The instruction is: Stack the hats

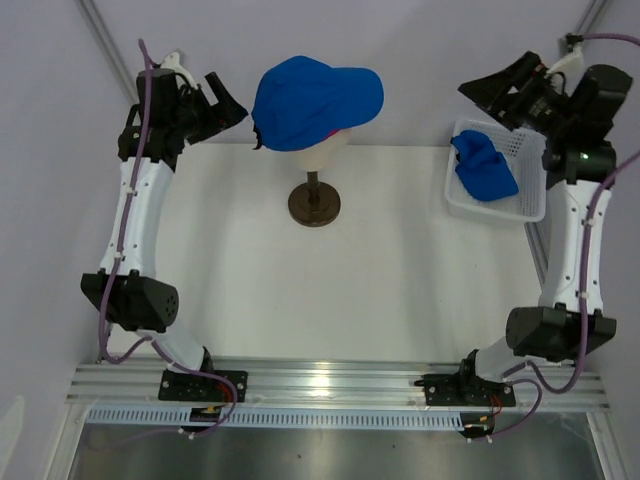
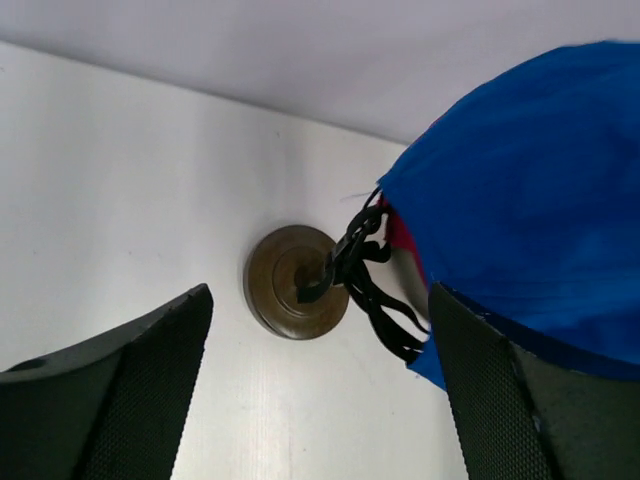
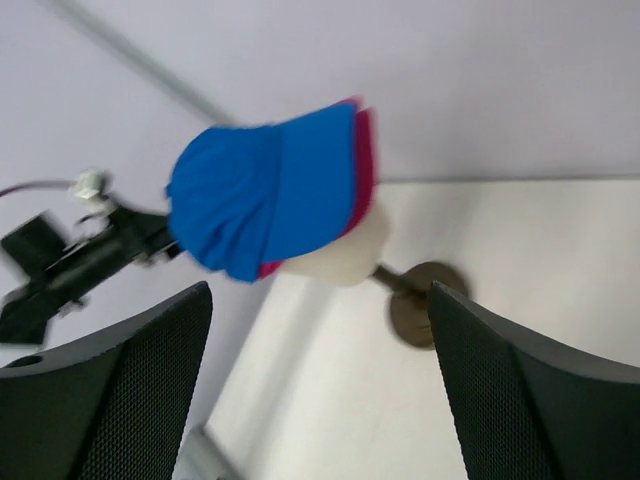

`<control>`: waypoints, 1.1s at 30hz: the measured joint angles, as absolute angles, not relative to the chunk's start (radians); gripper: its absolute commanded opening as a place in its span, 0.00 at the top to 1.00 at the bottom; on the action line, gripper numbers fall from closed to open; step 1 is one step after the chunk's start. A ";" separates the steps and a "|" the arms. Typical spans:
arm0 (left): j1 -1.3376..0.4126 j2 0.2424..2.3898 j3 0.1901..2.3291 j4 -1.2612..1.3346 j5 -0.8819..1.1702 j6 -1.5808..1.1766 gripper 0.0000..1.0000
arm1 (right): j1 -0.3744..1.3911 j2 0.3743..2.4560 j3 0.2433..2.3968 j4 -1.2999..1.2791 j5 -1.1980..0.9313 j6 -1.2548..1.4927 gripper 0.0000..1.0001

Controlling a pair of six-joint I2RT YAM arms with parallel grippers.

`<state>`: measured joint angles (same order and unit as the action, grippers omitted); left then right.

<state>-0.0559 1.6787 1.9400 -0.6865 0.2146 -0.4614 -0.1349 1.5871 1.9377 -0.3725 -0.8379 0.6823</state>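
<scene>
Two arms are up at the far corners of the white table (image 1: 250, 280), and both tools stand spread with nothing between the fingers. At the far left corner the left gripper (image 1: 225, 105) hangs just beside the back of the royal blue fabric baseball cap (image 1: 315, 100), where the black adjuster strap (image 2: 370, 290) dangles. That cap sits over the magenta-pink fabric cap (image 3: 366, 160), of which only a sliver of brim and crown edge shows. Both sit on the cream mannequin head (image 3: 345, 255), whose dark round stand (image 1: 314, 205) is near the far edge, mid-width. The caps' long axis runs strap-left, brim-right. By my reckoning the stack is not yet made. At the far right corner a white mesh basket (image 1: 530, 170) holds a crumpled blue fabric piece (image 1: 485, 165). Above it hovers the right gripper (image 1: 498, 85), well apart from the brims, so the left arm is nearer.
</scene>
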 measured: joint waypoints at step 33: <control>0.100 1.040 1.231 -0.494 0.255 -0.364 0.00 | -0.268 2.281 1.953 -0.294 -0.123 0.341 0.15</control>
